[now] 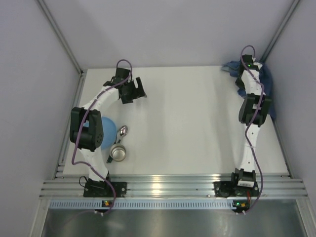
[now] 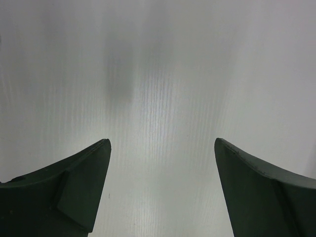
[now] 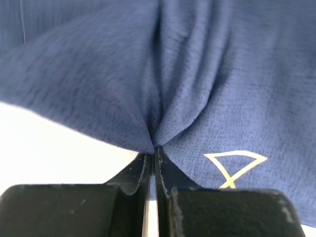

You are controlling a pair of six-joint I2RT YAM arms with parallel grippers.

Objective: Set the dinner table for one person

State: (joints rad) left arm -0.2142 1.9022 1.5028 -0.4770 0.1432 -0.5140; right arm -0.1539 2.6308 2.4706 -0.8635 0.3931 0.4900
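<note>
Pinching only a thin fold of dark blue cloth (image 3: 207,89) at its fingertips, the right gripper (image 3: 154,149) could lose it when dragging across the dinner table (image 3: 44,148) beneath.

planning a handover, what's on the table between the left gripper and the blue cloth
Nothing: the top view shows only bare dinner table between the left gripper and the blue cloth.

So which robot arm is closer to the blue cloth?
Right. The right arm's fingers are pinched shut on a fold of the blue fish-print cloth in the far right corner. The left arm's fingers hang open over the dinner table, far from it.
</note>
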